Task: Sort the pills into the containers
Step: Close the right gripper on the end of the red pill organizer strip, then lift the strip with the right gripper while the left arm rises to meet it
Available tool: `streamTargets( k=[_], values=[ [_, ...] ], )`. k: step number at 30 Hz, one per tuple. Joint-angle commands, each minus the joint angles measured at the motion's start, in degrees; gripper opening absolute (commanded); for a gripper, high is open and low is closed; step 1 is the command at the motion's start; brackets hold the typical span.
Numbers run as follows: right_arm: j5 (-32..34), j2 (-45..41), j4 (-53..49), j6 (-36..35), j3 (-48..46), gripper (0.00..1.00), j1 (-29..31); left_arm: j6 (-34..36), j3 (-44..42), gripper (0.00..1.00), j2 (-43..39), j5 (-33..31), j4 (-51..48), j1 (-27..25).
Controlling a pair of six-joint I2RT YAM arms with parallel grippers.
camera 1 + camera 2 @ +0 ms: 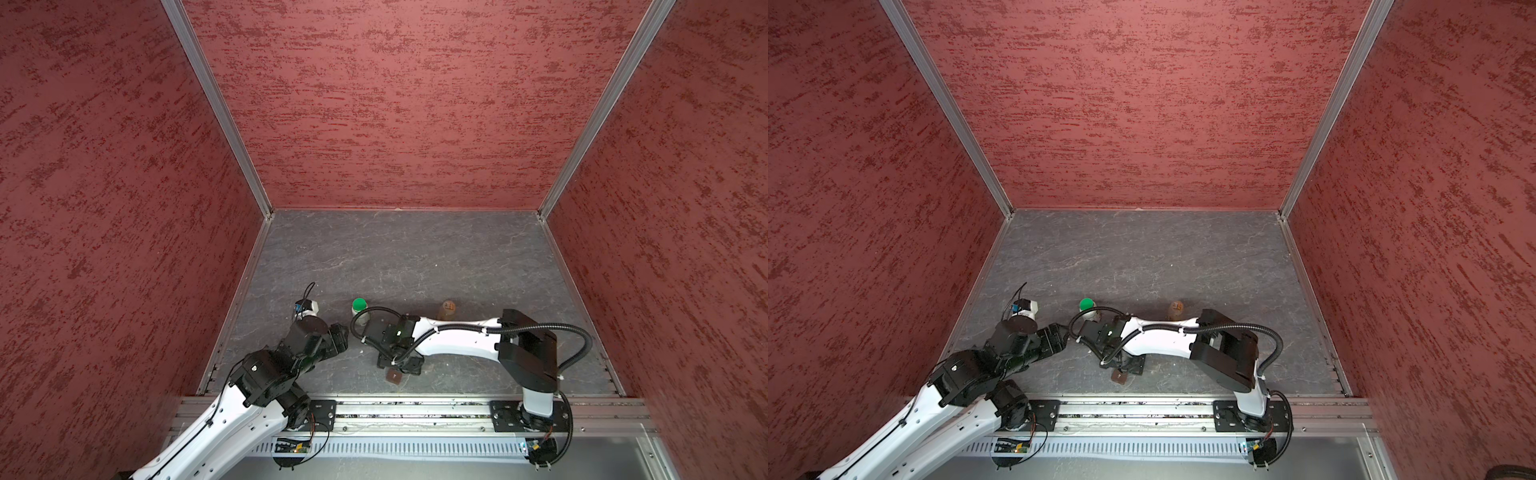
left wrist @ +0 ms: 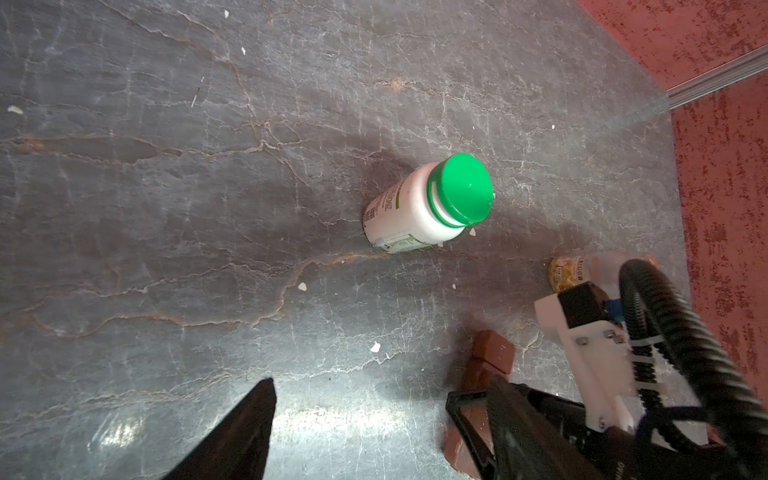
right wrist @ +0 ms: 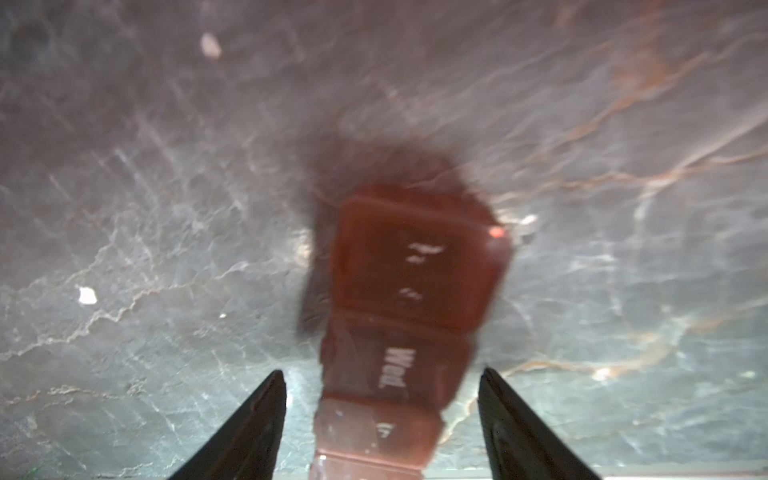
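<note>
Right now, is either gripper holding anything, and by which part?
Nothing is held. The right gripper straddles the strip with open jaws, gaps on both sides; the left gripper is open with nothing between its jaws.

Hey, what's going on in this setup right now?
It's a two-armed robot on a pill-sorting job. The right gripper hangs open over the brown pill organizer strip, with a finger on either side, not gripping it. The left gripper is open and empty, close to the upright white green-capped bottle. An amber bottle stands farther back, untouched.
</note>
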Motion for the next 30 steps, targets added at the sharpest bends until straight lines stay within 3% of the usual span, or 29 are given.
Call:
streamTargets(
  k=[1,17,30],
  values=[
    [-0.62,0.59,-3.4,-0.53,1.89,0.72,0.79,-0.1,-0.27,0.8,-1.29,0.04,0.5,-0.59],
    [-1.35,0.2,-4.91,-1.65,1.65,0.5,1.5,-1.95,0.01,0.81,-1.87,-2.35,-0.99,-2.11],
    [-1.89,0.53,-5.12,-5.59,1.95,0.42,1.72,-1.44,0.05,0.81,-0.71,-1.65,-0.66,-2.18]
  ],
)
